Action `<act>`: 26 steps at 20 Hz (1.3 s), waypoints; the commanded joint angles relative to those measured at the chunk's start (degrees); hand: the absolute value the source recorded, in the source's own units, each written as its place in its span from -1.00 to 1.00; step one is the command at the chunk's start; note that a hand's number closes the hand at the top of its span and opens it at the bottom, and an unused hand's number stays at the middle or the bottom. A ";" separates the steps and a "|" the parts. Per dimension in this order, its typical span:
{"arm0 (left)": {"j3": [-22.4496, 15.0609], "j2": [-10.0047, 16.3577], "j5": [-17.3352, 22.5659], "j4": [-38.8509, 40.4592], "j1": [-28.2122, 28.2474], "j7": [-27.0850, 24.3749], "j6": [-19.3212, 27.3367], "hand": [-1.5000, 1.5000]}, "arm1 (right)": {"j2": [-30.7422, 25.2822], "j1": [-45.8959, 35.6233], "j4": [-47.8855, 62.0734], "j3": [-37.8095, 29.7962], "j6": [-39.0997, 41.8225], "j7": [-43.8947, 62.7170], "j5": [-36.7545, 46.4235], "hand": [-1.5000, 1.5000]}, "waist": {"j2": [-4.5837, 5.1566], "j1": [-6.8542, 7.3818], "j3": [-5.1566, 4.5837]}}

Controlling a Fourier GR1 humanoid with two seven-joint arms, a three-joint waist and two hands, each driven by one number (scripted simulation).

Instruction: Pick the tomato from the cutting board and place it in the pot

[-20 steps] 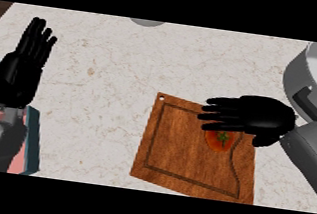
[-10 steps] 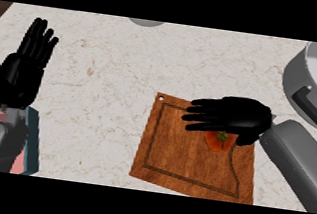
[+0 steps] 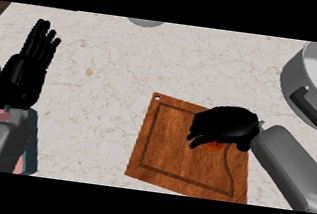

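I count 1 cutting board (image 3: 177,157) on the counter (image 3: 123,64), near its front edge. On the board there is 1 tomato (image 3: 216,146), only a sliver of it showing. At the counter's far right corner stands 1 pot (image 3: 294,71), with 1 black handle (image 3: 316,109) in sight. At the far edge sits 1 grey round thing (image 3: 145,22), cut off. My hands number 2: my left hand (image 3: 27,69) and my right hand (image 3: 226,125).
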 commanded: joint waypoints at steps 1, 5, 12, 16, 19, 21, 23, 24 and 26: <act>-0.80 -1.32 -1.66 0.54 -0.64 -0.73 1.49 0.00 | 1.99 1.57 0.90 1.33 -5.61 -9.36 0.46 1.00 | 0.50 0.31 0.65; -1.37 -1.97 -2.45 0.47 -0.05 -1.11 1.78 0.00 | 1.21 3.13 -2.96 0.88 -6.41 -9.46 -0.19 1.00 | 0.33 -0.05 0.64; 0.71 0.13 -0.30 0.20 -1.12 1.35 -0.44 0.00 | 2.21 4.22 -4.11 -2.27 -9.51 -7.71 -2.05 1.00 | 0.42 0.16 0.64; 0.53 -0.35 -0.42 -1.52 0.19 1.60 -0.18 0.00 | -0.50 8.54 -10.73 -5.28 -10.83 -7.41 -5.58 1.00 | 0.23 -0.29 0.63; -0.15 -0.68 -1.21 -1.14 0.36 1.10 0.17 0.00 | 6.31 3.71 -4.11 -12.54 -5.50 18.39 -6.81 1.00 | 0.37 0.59 0.53; 0.35 -0.16 -1.26 -1.08 0.12 0.96 0.25 0.00 | 6.51 2.93 -0.43 -18.49 -6.09 29.72 -7.66 1.00 | 0.54 0.06 0.34; 0.77 -0.32 -1.12 -0.83 0.44 0.79 0.61 0.00 | 7.45 4.51 2.05 -21.83 -7.55 38.03 -8.12 1.00 | 0.70 -1.51 0.06; 1.34 -0.02 -0.98 -0.90 -0.55 1.00 0.90 0.00 | 9.29 4.05 2.70 -23.33 -9.21 42.65 -8.04 1.00 | 0.64 -1.50 0.16; 0.56 -0.31 -1.02 -1.00 0.18 1.41 0.48 0.00 | 11.27 1.29 3.22 -26.82 -12.71 51.94 -7.19 1.00 | 0.01 -0.65 0.12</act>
